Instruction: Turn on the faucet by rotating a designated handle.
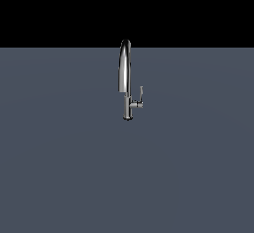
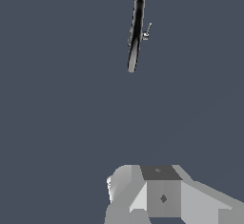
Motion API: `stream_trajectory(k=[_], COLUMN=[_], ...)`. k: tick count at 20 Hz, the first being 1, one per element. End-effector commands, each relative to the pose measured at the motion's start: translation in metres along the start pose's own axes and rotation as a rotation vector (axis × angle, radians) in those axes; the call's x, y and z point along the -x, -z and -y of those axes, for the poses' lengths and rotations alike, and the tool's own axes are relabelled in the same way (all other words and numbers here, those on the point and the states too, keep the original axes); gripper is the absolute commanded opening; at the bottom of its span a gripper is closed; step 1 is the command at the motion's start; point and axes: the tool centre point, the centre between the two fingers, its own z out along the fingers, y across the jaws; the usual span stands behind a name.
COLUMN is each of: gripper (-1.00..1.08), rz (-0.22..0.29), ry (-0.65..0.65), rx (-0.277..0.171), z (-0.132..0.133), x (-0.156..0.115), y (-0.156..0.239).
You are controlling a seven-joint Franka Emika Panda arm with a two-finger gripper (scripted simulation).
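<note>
1. Faucet (image 1: 125, 73) stands upright on the flat grey counter (image 1: 59, 167), near the middle of the exterior view and close to the line where the grey surface meets the black background.
2. We see its arched spout edge-on in that view, so it reads as a single tall chrome band rising from a short cylindrical base.
3. Low on the stem, a short stub juts toward the exterior view's right, and on its end sits the handle (image 1: 141, 94), a thin lever pointing upward, slightly tilted.
4. In the wrist view the faucet (image 2: 136, 32) appears as a long dark narrow shape, with the handle (image 2: 147, 30) showing as a small bright sliver just beside it.
5. We see grey blocky parts of the hand (image 2: 162, 194) at the edge of the wrist view, well apart from the faucet, with bare counter (image 2: 57, 123) between them.
6. We cannot tell how far the hand is parted, since its fingertips are not clearly shown; nothing is visibly held in it.
7. We find no arm in the exterior view, and nothing touches the handle.
</note>
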Motion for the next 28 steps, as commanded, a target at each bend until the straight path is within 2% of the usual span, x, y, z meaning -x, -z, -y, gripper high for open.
stream_trajectory(k=[1,8,14,19,28], gripper=[-1.00,-1.00,-1.00,-1.00,-1.00], rz=[0.000,0.014,0.049,0.095,0.205], ry=[0.000,-0.016,-0.055,-0.107,-0.231], rx=[0.000,-0.015,-0.052,-0.102,-0.220], z=[0.000,0.000,0.001,0.000,-0.004], x=[0.000,-0.007,-0.024,-0.047,-0.099], y=[0.000,-0.001,-0.003,-0.008,-0.022])
